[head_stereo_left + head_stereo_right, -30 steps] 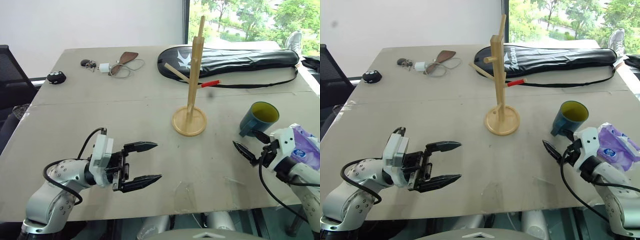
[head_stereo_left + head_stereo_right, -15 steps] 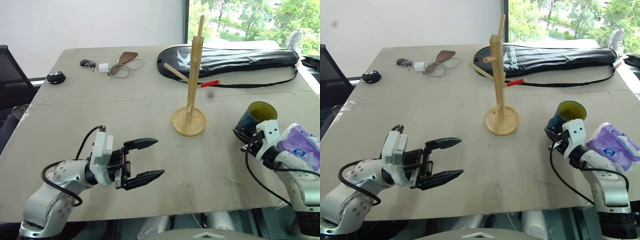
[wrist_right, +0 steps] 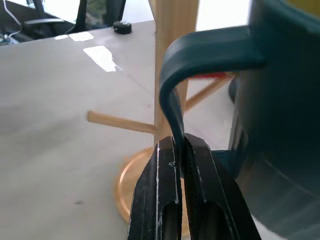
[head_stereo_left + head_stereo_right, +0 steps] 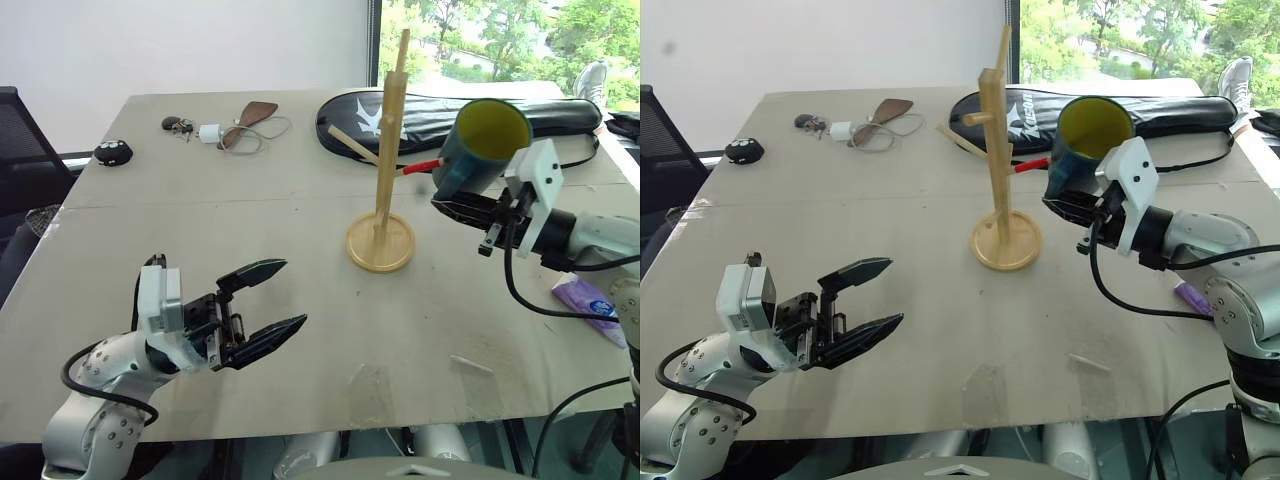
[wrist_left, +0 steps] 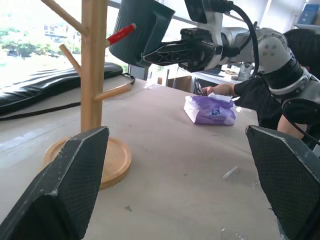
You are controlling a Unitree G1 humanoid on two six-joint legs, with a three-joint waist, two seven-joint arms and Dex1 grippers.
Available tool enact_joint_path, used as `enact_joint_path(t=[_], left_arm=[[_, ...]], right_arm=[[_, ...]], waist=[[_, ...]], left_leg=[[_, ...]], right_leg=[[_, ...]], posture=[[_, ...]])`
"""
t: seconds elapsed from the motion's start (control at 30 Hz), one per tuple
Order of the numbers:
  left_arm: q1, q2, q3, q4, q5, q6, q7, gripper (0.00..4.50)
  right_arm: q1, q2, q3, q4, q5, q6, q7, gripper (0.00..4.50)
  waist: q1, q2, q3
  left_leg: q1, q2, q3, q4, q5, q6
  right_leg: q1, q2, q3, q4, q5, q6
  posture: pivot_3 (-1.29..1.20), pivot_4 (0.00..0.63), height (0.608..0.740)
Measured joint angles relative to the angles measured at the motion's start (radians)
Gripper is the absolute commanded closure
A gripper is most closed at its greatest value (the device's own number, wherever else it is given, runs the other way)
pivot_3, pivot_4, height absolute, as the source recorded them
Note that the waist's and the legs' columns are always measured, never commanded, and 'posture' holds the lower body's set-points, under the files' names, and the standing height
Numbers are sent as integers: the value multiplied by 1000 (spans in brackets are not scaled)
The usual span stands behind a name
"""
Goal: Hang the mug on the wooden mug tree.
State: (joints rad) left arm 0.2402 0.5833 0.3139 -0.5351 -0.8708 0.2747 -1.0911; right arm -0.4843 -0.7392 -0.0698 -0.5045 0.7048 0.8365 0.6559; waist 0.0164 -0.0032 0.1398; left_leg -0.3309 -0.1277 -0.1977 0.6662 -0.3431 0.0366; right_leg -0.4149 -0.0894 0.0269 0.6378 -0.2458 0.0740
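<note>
Rigid, glossy mug [image 4: 480, 143], likely slippery and breakable; best taken by its handle [image 3: 200, 55]. Right gripper [image 3: 178, 150] pinched tight on that thin handle, mug aloft at 3 o'clock of the wooden mug tree [image 4: 385, 170], beside the red-tipped peg [image 4: 428, 165]. Left gripper [image 4: 266, 310] agape, empty, well above the table [image 4: 200, 230].

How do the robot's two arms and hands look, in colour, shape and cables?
Both arms are rounded silver-grey metal segments with looping black cables. The left hand and the right hand each have a white block housing and two black, pointed, tapering fingers.
</note>
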Motion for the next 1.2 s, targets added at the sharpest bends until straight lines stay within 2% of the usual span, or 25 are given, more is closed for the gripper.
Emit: enact_joint_path(t=[0.17,0.47,0.53,0.6,0.77,0.8,0.97,1.1,1.13,1.17,1.2], left_arm=[[32,-4,36,-5,-36,-8,-12,0],[99,-37,42,-7,-36,-52,-24,0],[101,-41,44,-7,-36,-66,-28,0],[103,-42,44,-7,-36,-72,-33,0],[108,-42,50,-7,-37,-69,-10,0],[104,-40,48,-7,-36,-58,11,0],[77,-35,12,-12,14,-11,136,0],[71,-7,-40,-22,101,32,213,0],[73,15,-54,-19,125,54,224,0],[80,18,-52,-15,130,60,226,0],[70,28,-58,3,140,73,232,0]], right_arm=[[-96,-28,66,31,-10,65,12,4471],[-175,7,149,93,-47,114,12,4471],[-187,21,167,96,-46,130,13,3904],[-196,26,172,96,-47,135,14,3133],[-158,28,98,53,-13,144,-2,752],[-124,25,47,20,9,134,4,355],[60,4,-145,-132,130,84,42,355],[351,25,-301,-194,142,11,58,355],[508,37,-341,-203,87,-52,75,355],[549,43,-343,-199,69,-64,80,355],[670,70,-364,-195,22,-130,100,355]], waist=[[-5,0,0],[-2,0,0],[-2,0,0],[-2,0,0],[1,-1,1],[3,-1,1],[1,-1,1],[6,-2,0],[13,-2,0],[13,-2,0],[15,0,1]], left_leg=[[0,0,0,-1,0,0],[-1,0,0,-1,0,0],[-1,0,0,-1,0,0],[-1,0,0,-1,0,0],[-2,0,-1,0,0,0],[-2,0,-2,-1,0,0],[-2,0,-1,-1,0,0],[-2,0,-1,-1,0,0],[-2,0,-1,0,0,0],[-2,0,-1,0,0,0],[-2,0,0,-1,0,0]], right_leg=[[-1,0,0,-1,0,0],[-1,0,0,-1,0,0],[-1,0,0,-1,0,0],[-1,0,0,-1,0,0],[-1,0,-1,-1,0,0],[-1,0,-2,-2,0,0],[-1,0,-1,-2,0,0],[0,0,-1,-2,0,0],[0,1,-2,-2,0,0],[0,1,-2,-2,0,0],[-1,0,-1,-1,0,0]], posture=[[0,150,740],[0,150,740],[0,150,740],[0,150,740],[0,150,740],[0,150,740],[0,150,740],[0,150,740],[0,150,740],[0,150,740],[0,150,740]])
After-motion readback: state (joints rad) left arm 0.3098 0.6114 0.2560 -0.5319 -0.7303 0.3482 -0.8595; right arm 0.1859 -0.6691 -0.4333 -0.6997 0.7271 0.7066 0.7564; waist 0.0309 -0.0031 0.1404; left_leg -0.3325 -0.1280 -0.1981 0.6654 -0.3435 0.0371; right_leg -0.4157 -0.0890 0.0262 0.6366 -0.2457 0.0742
